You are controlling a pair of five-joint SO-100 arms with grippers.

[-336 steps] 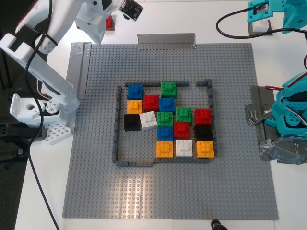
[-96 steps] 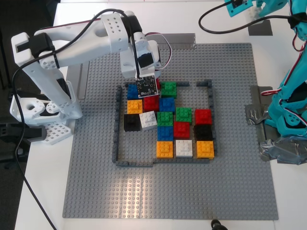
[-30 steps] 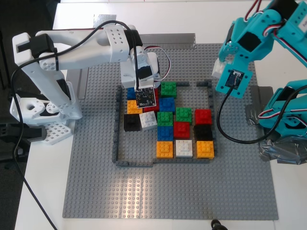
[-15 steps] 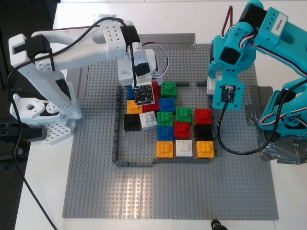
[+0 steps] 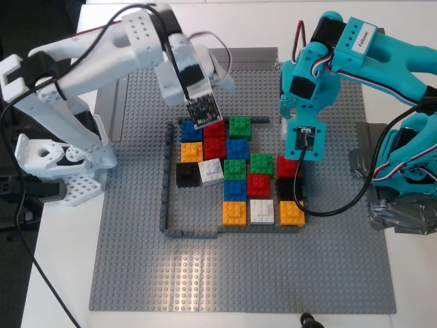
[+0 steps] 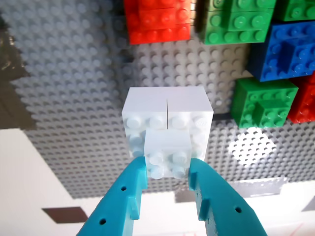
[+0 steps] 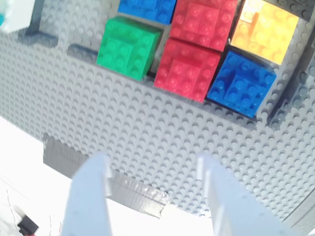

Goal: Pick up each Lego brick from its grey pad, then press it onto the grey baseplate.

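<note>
My first gripper [image 6: 167, 167], on the teal arm [image 5: 321, 68], is shut on a white Lego brick [image 6: 167, 128] and holds it above the grey baseplate [image 5: 239, 273], near the back right of the brick cluster. The arm hides this brick in the exterior view. My second gripper [image 7: 152, 164], on the white arm [image 5: 136, 41], is open and empty above the baseplate's back edge. A red brick [image 7: 187, 66] sits in the back row between a green brick [image 7: 128, 46] and a blue brick [image 7: 241, 86]; it also shows in the exterior view [image 5: 214, 128]. The grey pads are visible.
A thin dark-grey brick frame [image 5: 167, 184] encloses several coloured bricks, among them a tilted white one [image 5: 211, 171]. A silver tape strip [image 5: 252, 53] lies at the baseplate's back edge. The teal base [image 5: 410, 171] stands at the exterior view's right, the white base [image 5: 48, 157] at its left.
The white arm has lifted back off the red brick, which stays in the back row. The teal arm has swung in toward the cluster's right side with the white brick.
</note>
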